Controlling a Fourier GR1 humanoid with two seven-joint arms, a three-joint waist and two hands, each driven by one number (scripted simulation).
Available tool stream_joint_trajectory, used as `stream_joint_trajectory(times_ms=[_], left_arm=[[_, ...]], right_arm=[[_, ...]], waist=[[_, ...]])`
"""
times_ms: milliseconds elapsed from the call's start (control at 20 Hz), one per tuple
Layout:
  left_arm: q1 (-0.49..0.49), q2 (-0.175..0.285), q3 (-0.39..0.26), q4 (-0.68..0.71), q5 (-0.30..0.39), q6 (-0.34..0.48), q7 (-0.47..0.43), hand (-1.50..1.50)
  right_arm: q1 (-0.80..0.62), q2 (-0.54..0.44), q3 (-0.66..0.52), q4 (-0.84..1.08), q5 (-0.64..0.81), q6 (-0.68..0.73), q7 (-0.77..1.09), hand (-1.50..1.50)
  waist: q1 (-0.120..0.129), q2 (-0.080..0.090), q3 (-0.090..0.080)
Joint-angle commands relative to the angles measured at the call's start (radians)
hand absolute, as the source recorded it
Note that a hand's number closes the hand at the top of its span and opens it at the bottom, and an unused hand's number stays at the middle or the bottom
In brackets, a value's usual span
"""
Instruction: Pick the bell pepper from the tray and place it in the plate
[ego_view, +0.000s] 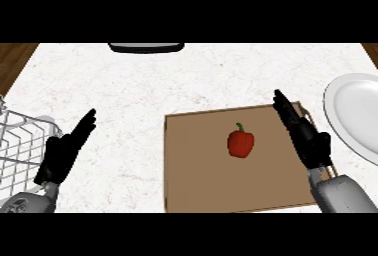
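Both spread and empty: left robot hand rests at left, right robot hand at the tray's right edge. The reach looks pending; the next move is leftward, curling round the bell pepper.

left robot hand open, right robot hand open

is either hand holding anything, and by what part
Nothing is held: left hand and right hand are open, bell pepper lies on the tray.

A white speckled counter fills the view (brown wood at both upper corners), evenly lit.
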Motion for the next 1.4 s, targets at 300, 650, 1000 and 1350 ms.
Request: stream_joint_trajectory(times_ms=[300,650,1000,1350], left_arm=[[0.058,-0.135,0.024,0.002,0.085,0.067,0.06,0.0],[0.094,-0.224,0.007,-0.012,0.106,0.087,0.068,0.0],[0.1,-0.222,0.008,-0.085,0.096,0.102,0.148,0.0],[0.091,-0.237,0.006,-0.049,0.081,0.097,0.114,0.0]], right_arm=[[-0.071,-0.395,-0.132,0.007,0.294,-0.115,0.133,1.5],[0.035,-0.058,-0.243,-0.198,0.319,-0.593,0.087,-1.5],[0.207,-0.22,-0.164,-0.531,0.444,-0.464,0.403,-1.5],[0.126,-0.392,0.003,-0.616,0.501,-0.154,0.77,-1.5]], waist=[[-0.057,0.004,-0.065],[-0.029,-0.003,-0.026],[-0.031,-0.005,-0.027],[-0.016,-0.004,-0.032]])
